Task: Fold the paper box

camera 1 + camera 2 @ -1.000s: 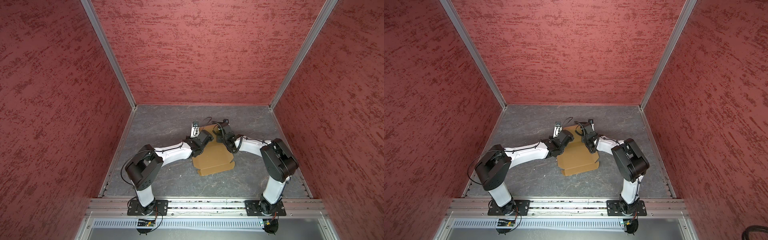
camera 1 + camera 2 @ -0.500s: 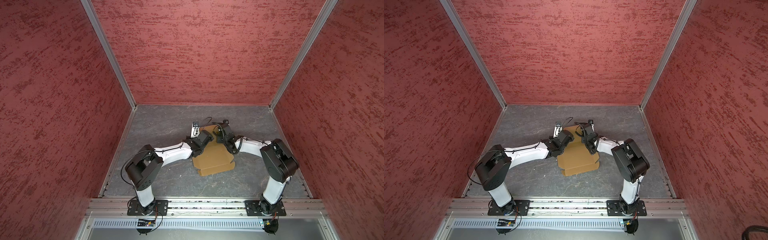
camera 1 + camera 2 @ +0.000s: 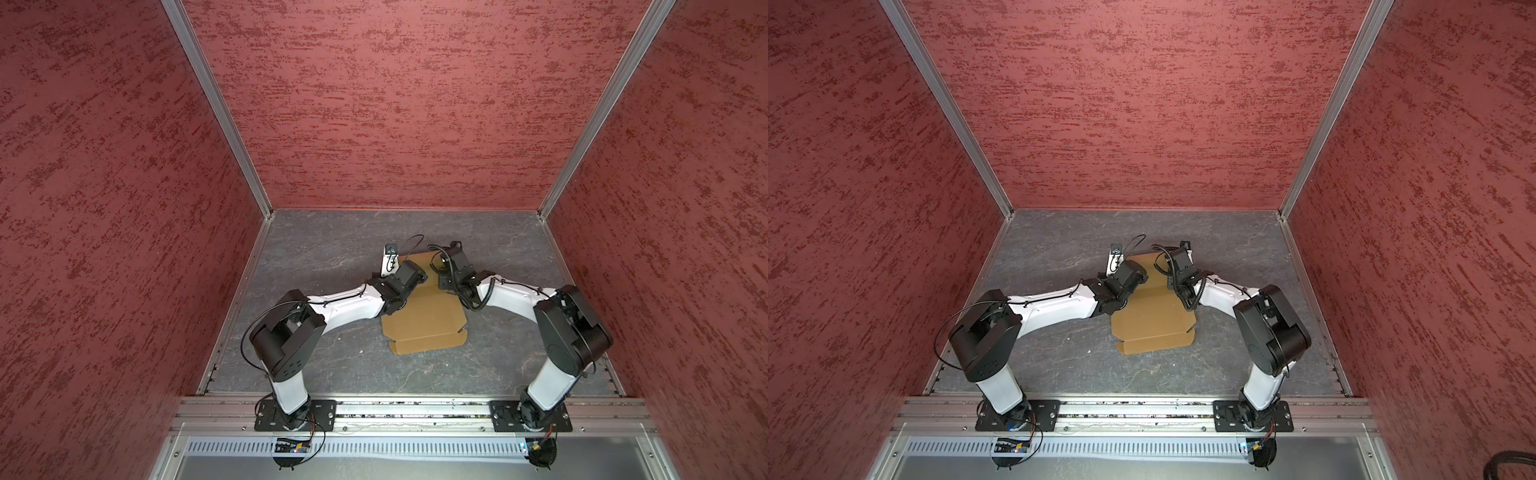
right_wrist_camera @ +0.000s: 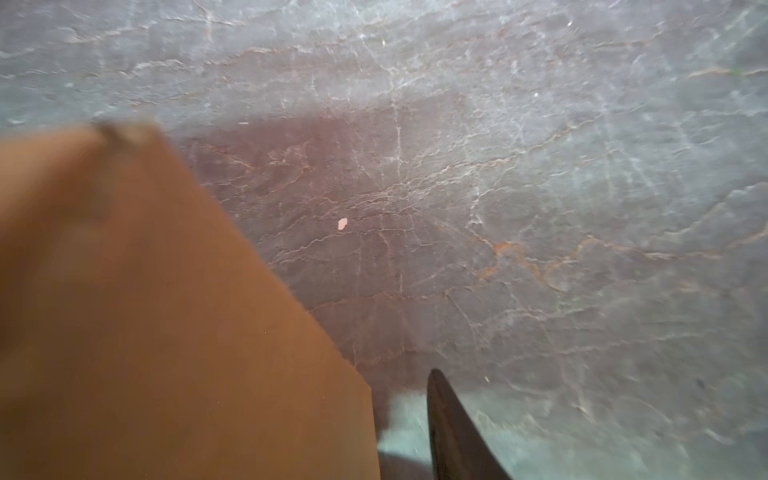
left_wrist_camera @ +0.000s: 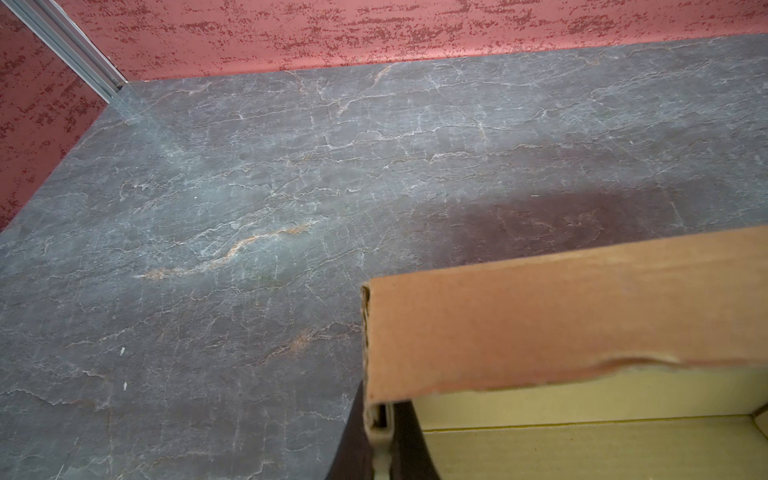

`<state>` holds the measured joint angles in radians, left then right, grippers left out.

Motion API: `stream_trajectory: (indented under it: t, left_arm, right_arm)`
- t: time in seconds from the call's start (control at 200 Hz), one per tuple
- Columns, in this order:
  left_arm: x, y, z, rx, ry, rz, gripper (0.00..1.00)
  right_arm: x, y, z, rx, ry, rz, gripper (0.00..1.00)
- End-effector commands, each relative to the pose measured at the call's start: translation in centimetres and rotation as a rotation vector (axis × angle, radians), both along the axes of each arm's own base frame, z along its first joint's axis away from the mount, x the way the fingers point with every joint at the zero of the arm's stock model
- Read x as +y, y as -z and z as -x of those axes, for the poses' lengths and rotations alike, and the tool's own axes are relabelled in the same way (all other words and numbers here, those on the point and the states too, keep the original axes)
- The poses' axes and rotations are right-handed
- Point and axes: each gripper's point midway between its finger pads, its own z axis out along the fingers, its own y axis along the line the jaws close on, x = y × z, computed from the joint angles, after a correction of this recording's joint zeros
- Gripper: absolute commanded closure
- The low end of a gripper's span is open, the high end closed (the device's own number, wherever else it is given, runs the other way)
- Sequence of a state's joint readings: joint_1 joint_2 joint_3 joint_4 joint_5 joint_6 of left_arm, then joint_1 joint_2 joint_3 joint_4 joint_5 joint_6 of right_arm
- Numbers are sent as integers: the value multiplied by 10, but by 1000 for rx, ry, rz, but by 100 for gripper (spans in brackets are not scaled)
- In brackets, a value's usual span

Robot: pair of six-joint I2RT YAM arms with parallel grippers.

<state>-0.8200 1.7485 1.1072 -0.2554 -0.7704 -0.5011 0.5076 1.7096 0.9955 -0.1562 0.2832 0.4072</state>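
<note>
The raised flap of the tan cardboard paper box is pinched by the closed left claw, the parted, empty right claw being set just beside its other end.

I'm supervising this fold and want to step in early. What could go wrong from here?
1. The left gripper pinches only the end of a raised flap of the cardboard box, so it could slip or tear there.
2. On the right gripper, the one visible finger stands clear of the cardboard. That side may spring back.
</note>
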Motion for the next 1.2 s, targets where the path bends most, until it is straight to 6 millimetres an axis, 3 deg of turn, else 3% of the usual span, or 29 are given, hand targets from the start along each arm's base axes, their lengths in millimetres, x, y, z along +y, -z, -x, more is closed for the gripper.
stream_trajectory:
  t: [0.0,0.271,0.481,0.912,1.192]
  left_arm:
    - [14,16,14,96,12,-75,100]
    - [15,17,16,140,38,-68,100]
    - [12,26,18,183,57,-69,100]
    - [2,37,17,293,107,-80,100]
    - [5,55,21,393,102,-106,100]
  right_arm:
    - [-5,-20,5,-13,-6,-14,61]
    - [4,-36,13,-1,-57,-65,52]
    - [3,-46,15,-17,-67,-60,51]
    - [15,-15,5,43,-74,-79,57]
    - [8,-2,16,158,7,-78,58]
